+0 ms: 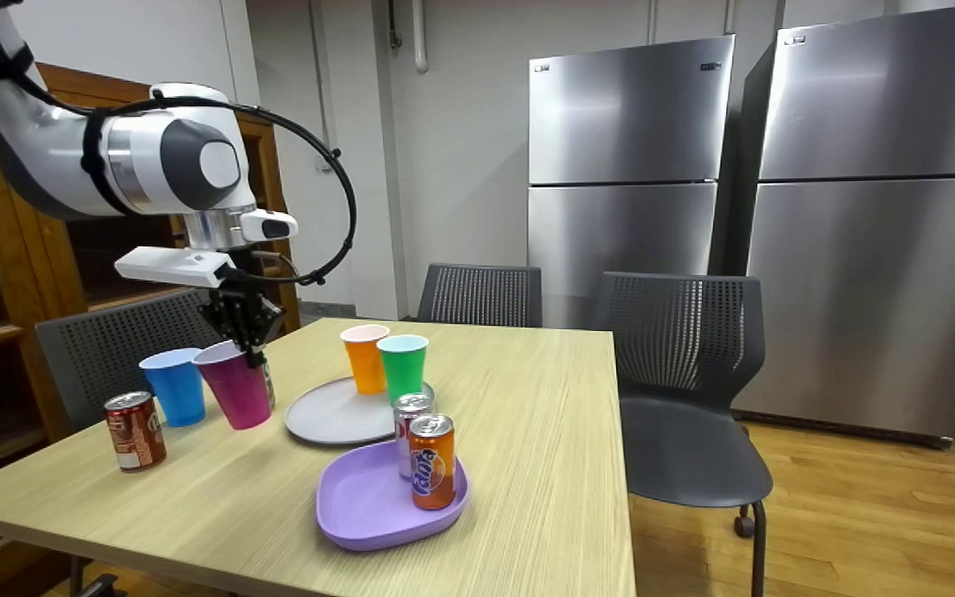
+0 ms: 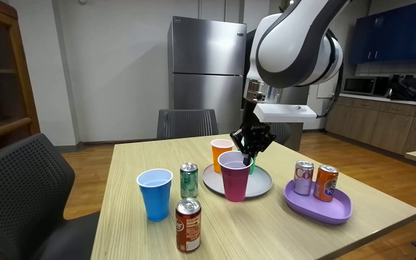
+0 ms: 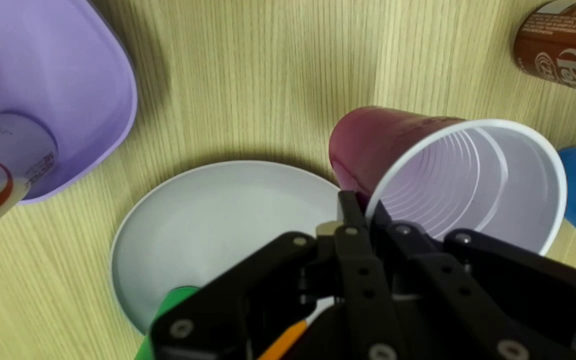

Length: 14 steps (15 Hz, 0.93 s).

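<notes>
Nearest the wrist camera, the black claw (image 3: 363,207) is closed almost fully, its 2 fingers pinching the thin wall of a magenta cup (image 3: 398,135) at the rim, 1 fingertip inside and 1 outside. In an exterior view the cup is tilted, its pale mouth leaning toward a blue cup (image 1: 179,394) and its base toward a gray plate (image 3: 208,220). It is beside the plate's edge, between plate and blue cup; whether its base touches the tabletop (image 1: 527,431) I cannot tell. The white arm (image 2: 284,50) reaches down to the claw from above.

On the plate, an orange cup (image 1: 366,361) and a green cup (image 1: 403,365) stand upright, near each other. A green can (image 2: 189,182) stands on the tabletop near the upright blue cup, and a reddish-brown can (image 2: 189,231) stands close to these 2, nearer the camera in both exterior views. A purple tray (image 1: 357,506) lies near the plate, on the side away from the blue cup, and carries 2 upright cans: a silver can (image 2: 303,180) with red lettering and an orange Fanta can (image 1: 433,468).

Around the tabletop stand 3 dark chairs (image 1: 676,464). Farther back are 2 steel refrigerators (image 1: 618,240), a wooden cabinet (image 2: 4,72), and a microwave (image 2: 361,85) beneath blue cupboards (image 2: 392,39).
</notes>
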Available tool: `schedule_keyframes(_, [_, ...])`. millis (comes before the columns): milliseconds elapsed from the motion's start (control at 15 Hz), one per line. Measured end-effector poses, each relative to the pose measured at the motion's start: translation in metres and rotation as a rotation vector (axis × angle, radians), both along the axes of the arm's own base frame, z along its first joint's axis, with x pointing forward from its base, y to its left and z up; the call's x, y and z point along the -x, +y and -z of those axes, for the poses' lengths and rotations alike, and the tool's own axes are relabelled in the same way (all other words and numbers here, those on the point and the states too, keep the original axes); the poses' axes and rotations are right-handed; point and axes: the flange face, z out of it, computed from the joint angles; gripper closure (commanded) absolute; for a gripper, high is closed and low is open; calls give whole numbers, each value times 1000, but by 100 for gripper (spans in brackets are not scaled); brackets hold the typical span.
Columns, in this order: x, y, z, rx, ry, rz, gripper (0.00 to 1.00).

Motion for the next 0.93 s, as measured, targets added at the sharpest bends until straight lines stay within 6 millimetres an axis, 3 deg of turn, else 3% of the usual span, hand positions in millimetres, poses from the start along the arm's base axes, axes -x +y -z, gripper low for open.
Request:
schedule_keyframes(533, [-9,-12,-11,-34,-17,168,99])
schedule_keyframes(933, [-27,-20,-14,-54,-32,291,99])
